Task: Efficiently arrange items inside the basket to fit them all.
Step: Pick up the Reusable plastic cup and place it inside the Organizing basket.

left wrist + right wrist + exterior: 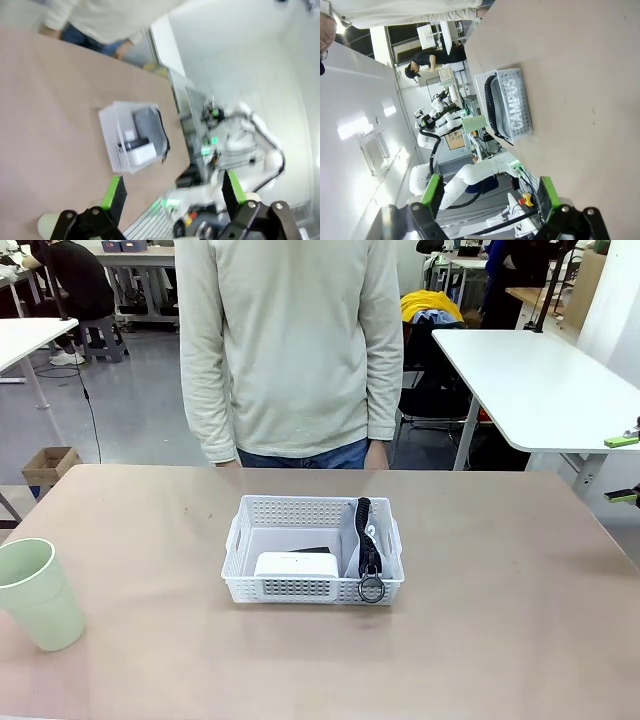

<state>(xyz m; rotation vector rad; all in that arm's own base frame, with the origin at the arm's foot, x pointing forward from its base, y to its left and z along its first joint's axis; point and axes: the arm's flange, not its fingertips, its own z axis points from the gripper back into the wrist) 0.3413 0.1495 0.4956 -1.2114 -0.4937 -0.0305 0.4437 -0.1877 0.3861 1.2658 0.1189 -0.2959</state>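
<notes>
Both arms' jaws are hanging wide open and empty, the basket (300,589) lying well ahead with the pouch (351,545) standing on edge, seemingly sparing room for the cup (38,595) waiting beside the left jaws.

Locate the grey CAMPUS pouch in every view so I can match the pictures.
Front view: pouch on edge in the white basket, right end.
Left wrist view: pouch mid-frame, in the basket.
Right wrist view: pouch centre, lettering behind the lattice.
Shared landmark: the basket.
</notes>
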